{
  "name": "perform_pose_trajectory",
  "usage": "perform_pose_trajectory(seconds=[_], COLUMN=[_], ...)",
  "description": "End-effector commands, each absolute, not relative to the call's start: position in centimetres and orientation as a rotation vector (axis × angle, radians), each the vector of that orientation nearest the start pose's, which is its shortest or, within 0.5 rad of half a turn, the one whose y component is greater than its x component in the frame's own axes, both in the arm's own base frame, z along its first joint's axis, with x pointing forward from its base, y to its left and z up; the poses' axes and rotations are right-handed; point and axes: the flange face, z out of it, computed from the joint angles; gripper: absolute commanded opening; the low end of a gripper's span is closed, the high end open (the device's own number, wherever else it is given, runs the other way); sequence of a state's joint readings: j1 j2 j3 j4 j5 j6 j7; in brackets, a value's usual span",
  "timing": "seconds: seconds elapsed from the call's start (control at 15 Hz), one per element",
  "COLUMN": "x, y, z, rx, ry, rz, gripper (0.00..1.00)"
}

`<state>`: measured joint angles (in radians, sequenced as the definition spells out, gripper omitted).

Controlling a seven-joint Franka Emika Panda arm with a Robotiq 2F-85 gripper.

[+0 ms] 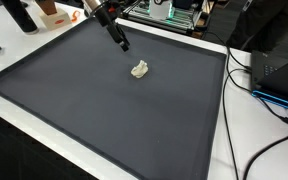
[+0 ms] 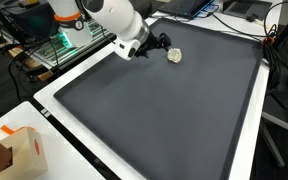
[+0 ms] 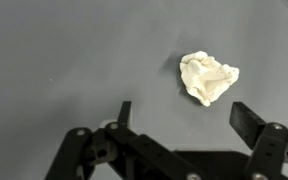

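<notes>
The small crumpled off-white wad (image 3: 209,78) looked like creased, matt paper. The large dark grey mat (image 1: 104,110) appeared smooth, matt, rubbery. The black gripper (image 3: 179,118) looked like matt plastic.

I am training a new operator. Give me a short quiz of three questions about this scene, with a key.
1. True or false: the pincer holds the wad.
2. The wad lies on: A) a white plate, B) a dark mat, C) a red bowl.
3. Fill in: the pincer's jaws stand ____.
Key: 1 false, they are apart; 2 B; 3 open.
</notes>
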<state>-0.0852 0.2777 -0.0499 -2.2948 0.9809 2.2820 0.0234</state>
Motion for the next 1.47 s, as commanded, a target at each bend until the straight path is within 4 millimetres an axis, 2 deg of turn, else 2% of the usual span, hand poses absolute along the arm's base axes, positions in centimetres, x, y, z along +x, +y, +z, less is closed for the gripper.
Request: perform_pose_trajectory(seconds=[0.0,0.33,0.73,1.4], x=[51.5,53.6,56.3,60.8], y=[-5.5,-5.6,-5.0,-0.8], z=[19.6,18.3,18.1,19.7], rx=[-2.176,-2.165,-2.204,-2.469], ry=[1.194,1.296,1.417,1.479], rz=[0.367,0.442,0.54,0.617], gripper=[1.0,1.0,1.0,1.0])
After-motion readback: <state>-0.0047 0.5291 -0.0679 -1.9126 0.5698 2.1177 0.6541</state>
